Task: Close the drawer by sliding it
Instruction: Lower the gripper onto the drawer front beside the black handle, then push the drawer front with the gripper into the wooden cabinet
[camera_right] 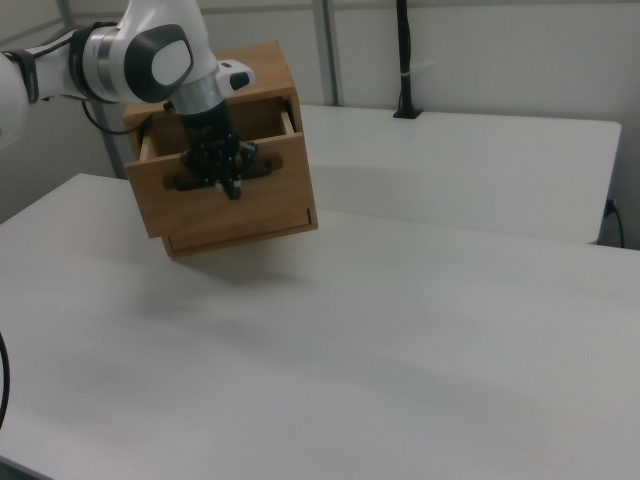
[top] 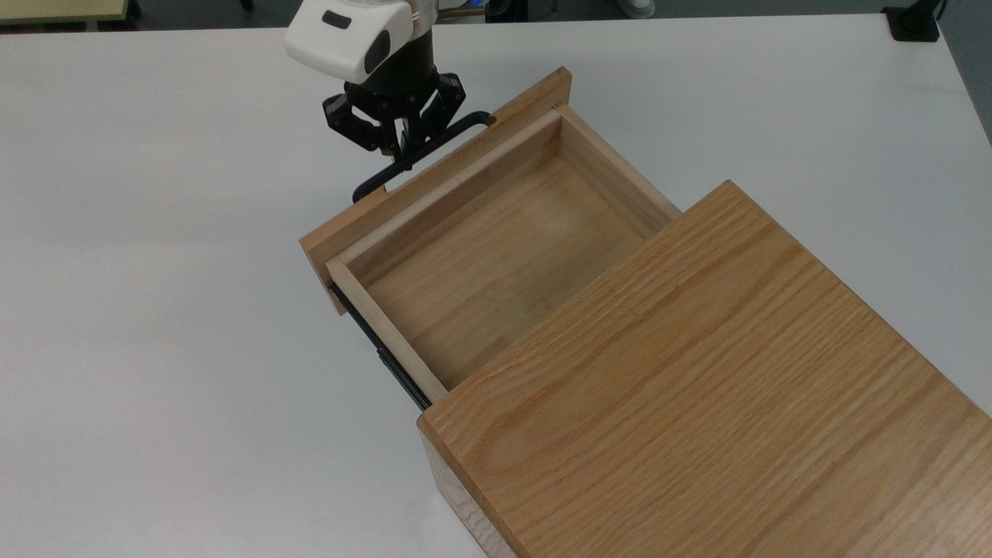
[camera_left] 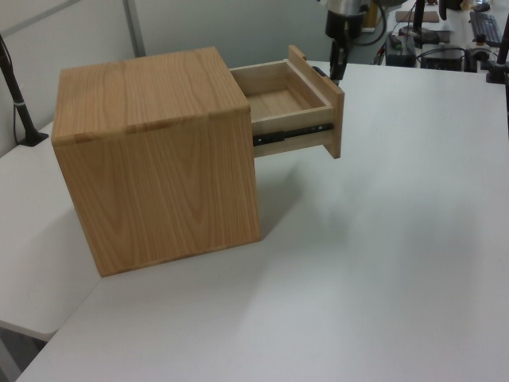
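On the white tabletop, the large oak cabinet box has its shallow light-oak drawer partly out toward the top view's upper left, the black gripper, fingers narrowed together, against its thin black bar handle.

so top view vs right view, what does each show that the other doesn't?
Top view alone: the drawer's bare inside floor, a black side rail and the cabinet's grained top. Right view alone: the drawer's front panel face-on, the arm reaching in from the right view's left, and a black pole behind. Both: the gripper at the black handle, drawer partly open.
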You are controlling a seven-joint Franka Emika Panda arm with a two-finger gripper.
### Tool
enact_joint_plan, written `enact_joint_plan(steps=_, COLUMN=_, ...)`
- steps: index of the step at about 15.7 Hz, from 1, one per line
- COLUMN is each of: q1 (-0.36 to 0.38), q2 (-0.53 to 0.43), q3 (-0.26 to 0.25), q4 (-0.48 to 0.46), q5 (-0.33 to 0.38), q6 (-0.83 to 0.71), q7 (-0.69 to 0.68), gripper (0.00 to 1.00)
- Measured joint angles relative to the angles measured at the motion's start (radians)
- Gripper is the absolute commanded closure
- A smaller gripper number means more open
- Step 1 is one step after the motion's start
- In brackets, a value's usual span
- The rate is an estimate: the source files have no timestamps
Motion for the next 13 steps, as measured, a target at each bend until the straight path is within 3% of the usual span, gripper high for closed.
enact_joint_plan(steps=5, q1=0.016, q2=0.065, q3=0.008, q4=0.078, q5=0.0, q6=0.052, q7=0.003, gripper=0.96)
enact_joint_plan(steps=9, q1=0.041, q2=0.114, q3=0.009, q4=0.122, q5=0.0, q6=0.12, q7=0.011, gripper=0.93)
enact_joint_plan(steps=13, q1=0.073, q2=0.141, q3=0.01, q4=0.127, q5=0.0, q6=0.212, q7=0.102, gripper=0.93)
